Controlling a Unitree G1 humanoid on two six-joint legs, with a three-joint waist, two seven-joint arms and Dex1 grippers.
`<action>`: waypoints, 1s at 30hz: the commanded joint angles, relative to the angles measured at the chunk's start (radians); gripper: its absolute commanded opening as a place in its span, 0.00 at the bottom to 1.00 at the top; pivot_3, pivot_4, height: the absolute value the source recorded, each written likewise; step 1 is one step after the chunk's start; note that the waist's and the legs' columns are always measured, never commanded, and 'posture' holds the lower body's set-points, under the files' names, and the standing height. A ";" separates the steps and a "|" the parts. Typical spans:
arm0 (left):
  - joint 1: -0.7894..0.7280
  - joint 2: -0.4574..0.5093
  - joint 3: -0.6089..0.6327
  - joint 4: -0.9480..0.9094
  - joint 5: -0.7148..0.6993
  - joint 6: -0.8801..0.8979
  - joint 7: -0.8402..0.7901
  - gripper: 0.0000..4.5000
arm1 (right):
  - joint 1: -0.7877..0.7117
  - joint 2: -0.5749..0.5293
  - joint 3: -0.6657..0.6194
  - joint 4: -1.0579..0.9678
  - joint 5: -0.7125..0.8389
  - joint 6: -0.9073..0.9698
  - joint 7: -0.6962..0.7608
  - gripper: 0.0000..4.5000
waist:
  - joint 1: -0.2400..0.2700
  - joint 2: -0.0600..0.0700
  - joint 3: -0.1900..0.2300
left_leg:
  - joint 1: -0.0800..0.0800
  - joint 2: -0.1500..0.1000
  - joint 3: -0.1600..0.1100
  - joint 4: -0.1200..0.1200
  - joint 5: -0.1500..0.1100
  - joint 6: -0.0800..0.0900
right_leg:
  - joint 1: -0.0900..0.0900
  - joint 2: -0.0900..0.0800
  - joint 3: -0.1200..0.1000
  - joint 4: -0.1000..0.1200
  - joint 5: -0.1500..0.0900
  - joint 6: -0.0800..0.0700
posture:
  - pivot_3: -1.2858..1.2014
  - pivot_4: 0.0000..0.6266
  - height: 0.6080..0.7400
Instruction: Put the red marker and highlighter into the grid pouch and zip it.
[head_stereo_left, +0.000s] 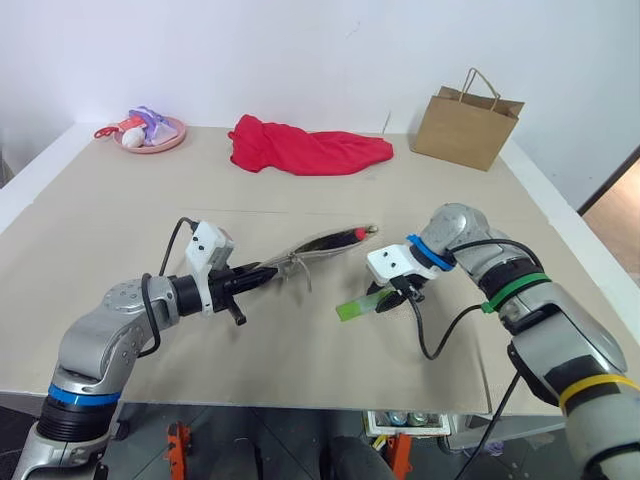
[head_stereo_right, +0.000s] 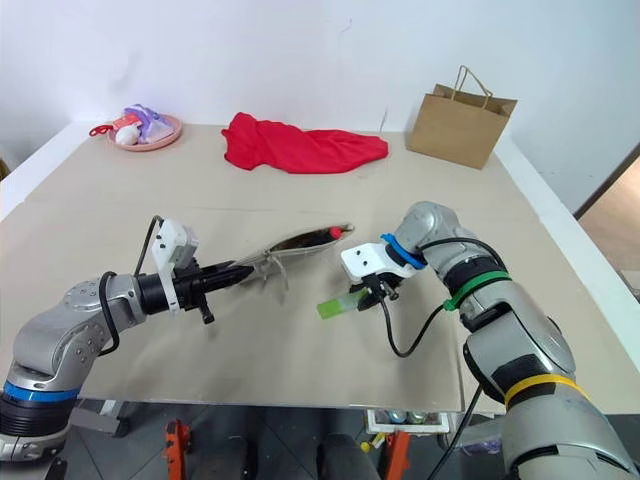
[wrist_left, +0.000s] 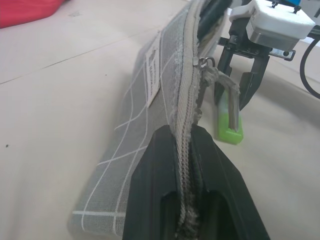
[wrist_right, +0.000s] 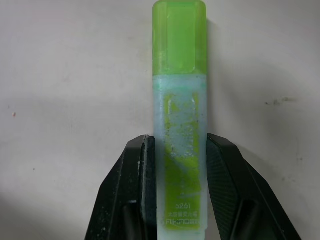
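Note:
The grid pouch (head_stereo_left: 320, 243) lies mid-table with its zipper open, and my left gripper (head_stereo_left: 268, 272) is shut on its near end, pinching the zipper edge (wrist_left: 182, 132). The red marker (head_stereo_left: 354, 235) shows its red end inside the pouch's mouth at the far end. Just right of the pouch, my right gripper (head_stereo_left: 395, 293) points down and is shut on the highlighter (head_stereo_left: 358, 306). Its fingers (wrist_right: 142, 170) clamp the pale barrel, and the bright green end (wrist_right: 180, 40) sticks out past them, low over the table. I cannot tell whether it touches the surface.
A red cloth (head_stereo_left: 305, 150) lies at the back middle, a brown paper bag (head_stereo_left: 466, 125) stands at the back right, and a pink dish (head_stereo_left: 150, 132) with small items sits at the back left. The table's front edge runs close under both arms.

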 joint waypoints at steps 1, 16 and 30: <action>-0.003 0.000 0.018 -0.028 -0.013 -0.018 0.000 0.00 | 0.085 -0.009 -0.014 -0.037 0.018 0.079 0.045 0.22 | 0.000 0.000 0.000 | -0.001 0.000 0.000 0.000 0.000 0.000 | 0.000 0.000 0.000 0.000 0.000 0.002 | 0.52 0.24 1.00; 0.003 0.012 -0.014 -0.018 -0.002 -0.025 -0.035 0.00 | 0.671 -0.276 -0.645 -1.309 0.494 0.860 -0.310 0.22 | 0.000 0.011 0.007 | -0.028 -0.009 -0.010 -0.003 -0.009 -0.012 | -0.021 -0.004 -0.001 0.000 -0.008 0.008 | 0.52 0.24 1.00; -0.079 0.007 -0.061 0.028 0.010 -0.024 -0.070 0.00 | 0.438 -0.390 -0.431 -1.309 0.198 0.933 -0.514 0.22 | 0.003 0.009 0.008 | -0.034 -0.011 -0.008 0.000 -0.007 -0.008 | -0.026 -0.005 -0.001 0.000 -0.009 0.016 | 0.52 0.24 1.00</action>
